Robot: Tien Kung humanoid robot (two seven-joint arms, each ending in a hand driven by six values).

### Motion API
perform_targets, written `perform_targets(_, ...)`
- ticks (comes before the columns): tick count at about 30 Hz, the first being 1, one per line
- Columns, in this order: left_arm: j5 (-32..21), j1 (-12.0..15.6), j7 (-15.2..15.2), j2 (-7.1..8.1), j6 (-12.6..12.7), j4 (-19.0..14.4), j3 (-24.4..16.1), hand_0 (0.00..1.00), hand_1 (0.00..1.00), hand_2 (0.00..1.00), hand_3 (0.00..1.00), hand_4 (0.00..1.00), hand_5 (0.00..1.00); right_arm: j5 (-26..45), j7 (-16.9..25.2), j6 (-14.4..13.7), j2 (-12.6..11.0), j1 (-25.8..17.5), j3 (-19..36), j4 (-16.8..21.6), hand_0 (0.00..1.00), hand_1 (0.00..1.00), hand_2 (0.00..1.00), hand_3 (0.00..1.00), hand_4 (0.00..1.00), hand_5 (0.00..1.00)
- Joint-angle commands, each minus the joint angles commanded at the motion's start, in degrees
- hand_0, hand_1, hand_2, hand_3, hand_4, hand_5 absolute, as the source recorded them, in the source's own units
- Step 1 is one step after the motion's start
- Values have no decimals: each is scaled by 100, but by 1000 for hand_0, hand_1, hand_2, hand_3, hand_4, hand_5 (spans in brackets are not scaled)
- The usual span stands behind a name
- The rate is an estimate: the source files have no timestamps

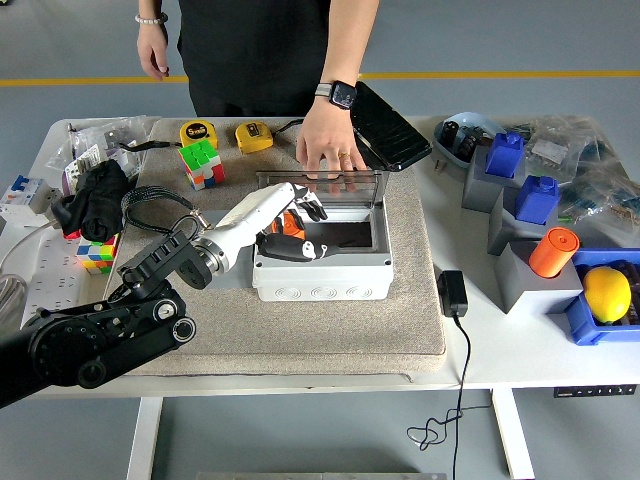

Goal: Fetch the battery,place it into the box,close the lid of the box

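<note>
Orange battery (291, 224) | under left hand (290, 235) | inside box (322, 270)

box mouth: the left hand (290, 228) fills the left half of the grey box (322, 270); the right half is open from above
far side: the upright clear lid (322, 186) walls it off, with a person's hand (327, 143) behind it
near side: bare mat (330, 335) up to the worktop (520, 355) edge
right flank: mat strip free, then a black adapter (452, 293) and its cable
left flank: the left arm crosses it
</note>
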Motion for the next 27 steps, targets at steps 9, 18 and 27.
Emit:
perform_targets(9, -63, 102, -76, 99, 18, -351, -240, 364, 571, 576, 551, 947, 430, -9, 6, -2, 2, -4, 10, 3, 616, 652, 663, 566, 933, 445)
perform_targets(18, 68, 258, -36, 307, -4, -350, -416, 364, 571, 576, 551, 947, 431, -17, 10, -3, 0, -13, 19, 2, 617, 651, 663, 566, 933, 445)
perform_targets(27, 159, 373, -7, 551, -25, -357, -450, 363, 571, 575, 548, 946, 432, -30, 14, -4, -4, -13, 48, 4, 618, 651, 663, 565, 933, 445)
